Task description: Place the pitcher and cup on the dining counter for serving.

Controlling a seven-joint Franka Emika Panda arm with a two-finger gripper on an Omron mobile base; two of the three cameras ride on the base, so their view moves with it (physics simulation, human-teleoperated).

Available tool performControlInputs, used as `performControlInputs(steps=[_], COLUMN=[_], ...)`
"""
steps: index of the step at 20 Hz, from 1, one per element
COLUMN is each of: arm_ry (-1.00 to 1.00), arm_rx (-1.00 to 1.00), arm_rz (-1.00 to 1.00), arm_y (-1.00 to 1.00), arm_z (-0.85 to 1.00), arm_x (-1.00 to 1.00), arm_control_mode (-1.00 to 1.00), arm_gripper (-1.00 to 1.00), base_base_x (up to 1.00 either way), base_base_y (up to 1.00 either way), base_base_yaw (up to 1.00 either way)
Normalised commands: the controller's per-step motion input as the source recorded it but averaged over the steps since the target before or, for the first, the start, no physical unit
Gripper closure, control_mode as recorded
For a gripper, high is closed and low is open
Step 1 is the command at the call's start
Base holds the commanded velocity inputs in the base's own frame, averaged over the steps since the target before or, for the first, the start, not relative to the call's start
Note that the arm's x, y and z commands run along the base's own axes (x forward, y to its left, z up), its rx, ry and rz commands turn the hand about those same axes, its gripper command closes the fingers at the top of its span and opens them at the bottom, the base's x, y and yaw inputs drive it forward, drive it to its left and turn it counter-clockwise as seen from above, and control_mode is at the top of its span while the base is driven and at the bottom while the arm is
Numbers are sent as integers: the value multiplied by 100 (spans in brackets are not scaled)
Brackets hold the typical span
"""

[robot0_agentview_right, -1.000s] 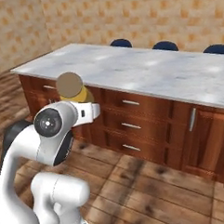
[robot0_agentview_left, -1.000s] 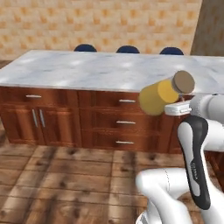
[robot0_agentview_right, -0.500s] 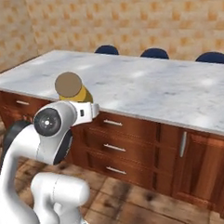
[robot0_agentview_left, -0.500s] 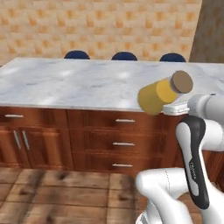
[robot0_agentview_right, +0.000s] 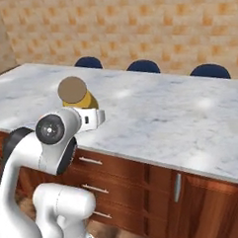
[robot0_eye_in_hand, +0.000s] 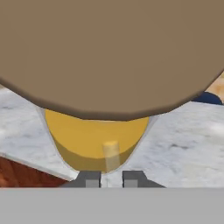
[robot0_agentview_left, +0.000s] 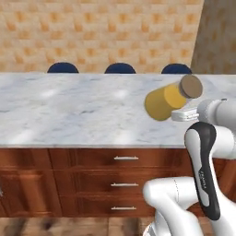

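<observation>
Tilted pitcher (robot0_agentview_left: 167,99) held above dining counter (robot0_agentview_left: 69,110), blue chairs (robot0_agentview_left: 120,68) beyond.

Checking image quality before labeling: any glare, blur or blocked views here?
Left base view: soft pale sheen patches on the counter, edges slightly soft. Right base view: the same sheen. Hand view: the pitcher lid looms large, blocking most of the scene above the pincer.

You're in a home kitchen: marble dining counter (robot0_agentview_left: 69,110) mid-frame over wooden drawers (robot0_agentview_left: 124,159) (blue chairs (robot0_agentview_left: 120,68) behind), tiled wall (robot0_agentview_left: 101,27) above.
</observation>
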Motion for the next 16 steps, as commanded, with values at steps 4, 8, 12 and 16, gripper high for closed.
performControlInputs(steps=[4, 8, 12, 16], arm_ry=[0, 0, 26, 51], arm_rx=[0, 0, -3, -7], arm_rz=[0, 0, -4, 9], arm_y=[0, 0, 0, 0], arm_z=[0, 0, 0, -16], arm_x=[0, 0, 100, 100], arm_control_mode=[100, 100, -100, -100], arm_gripper=[100, 100, 100, 100], base_base_x=[100, 100, 0, 0], base_base_y=[7, 9, 0, 0], base_base_yaw=[-38, -31, 0, 0])
